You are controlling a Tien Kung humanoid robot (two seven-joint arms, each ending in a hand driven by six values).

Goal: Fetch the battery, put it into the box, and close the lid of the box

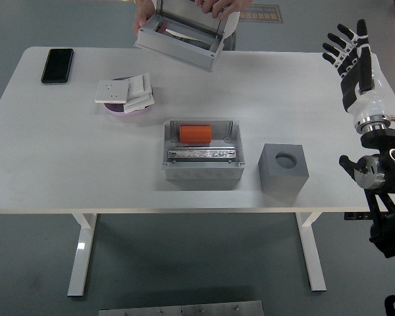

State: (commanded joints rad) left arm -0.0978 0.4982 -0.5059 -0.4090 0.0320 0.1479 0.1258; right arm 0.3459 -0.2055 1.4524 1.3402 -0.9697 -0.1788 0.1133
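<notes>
Fingers (347, 47): right hand's, spread wide, empty, raised off the desk's (66, 164) right end.
Grey block (284, 169): near edge.
Battery (196, 134): already in the open box (201, 168).
Lid (179, 45): in a person's hands (217, 6), far side; risks a fumbled handover.

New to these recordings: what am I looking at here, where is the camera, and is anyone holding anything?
A camera high on a humanoid robot looks down over a white table. The robot's right hand is raised at the right edge, fingers spread, holding nothing; its left arm is out of view. Mid-table sits an open grey box with an orange battery inside. Beside it are a grey block with a round hole, white switch plates and a black phone. At the far side, a person's hands hold a second grey box.
</notes>
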